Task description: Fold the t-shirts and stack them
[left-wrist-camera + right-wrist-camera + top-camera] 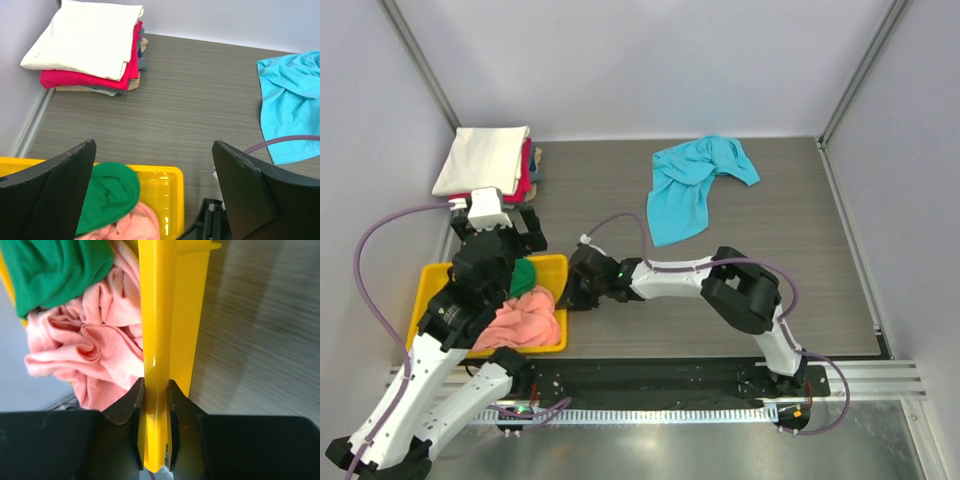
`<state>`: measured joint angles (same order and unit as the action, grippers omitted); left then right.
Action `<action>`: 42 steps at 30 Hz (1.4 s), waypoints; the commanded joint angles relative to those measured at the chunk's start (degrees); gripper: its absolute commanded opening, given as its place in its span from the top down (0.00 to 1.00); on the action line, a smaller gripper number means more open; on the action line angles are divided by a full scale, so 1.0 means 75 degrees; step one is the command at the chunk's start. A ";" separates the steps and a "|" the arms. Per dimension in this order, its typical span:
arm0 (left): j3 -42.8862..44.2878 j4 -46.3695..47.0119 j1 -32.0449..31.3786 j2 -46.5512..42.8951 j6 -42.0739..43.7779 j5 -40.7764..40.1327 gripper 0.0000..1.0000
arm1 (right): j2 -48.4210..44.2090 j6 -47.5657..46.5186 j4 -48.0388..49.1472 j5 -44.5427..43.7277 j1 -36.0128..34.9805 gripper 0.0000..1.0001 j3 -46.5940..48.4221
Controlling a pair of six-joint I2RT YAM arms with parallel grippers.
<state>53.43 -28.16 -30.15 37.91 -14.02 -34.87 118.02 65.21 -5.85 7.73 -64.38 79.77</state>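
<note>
A turquoise-blue t-shirt [695, 185] [292, 100] lies crumpled on the far right of the table. At the back left is a stack of folded t-shirts [485, 160], cream-white [85, 37] on top and red [75, 79] under it. A crumpled salmon-pink t-shirt [525, 322] [95, 350] and a green one [524, 277] [55, 270] lie in the yellow tray [552, 265]. My right gripper [570, 285] [155, 405] is shut on the tray's right rim [157, 315]. My left gripper [520, 225] [155, 190] hangs wide open above the tray's far edge, holding nothing.
Grey walls enclose the table on the left, back and right. The right arm stretches low across the table's front middle toward the tray. A purple cable [280, 142] loops near the turquoise shirt.
</note>
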 commanded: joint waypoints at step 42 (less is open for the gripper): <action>0.0411 -0.0323 0.0563 0.0875 -0.0158 0.0794 0.05 | -0.0667 -0.4417 -0.3486 -0.2460 0.3978 0.21 0.1211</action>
<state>54.87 -30.35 -26.33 45.63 -14.76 -29.82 108.79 36.73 -26.44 -7.35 -33.58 86.13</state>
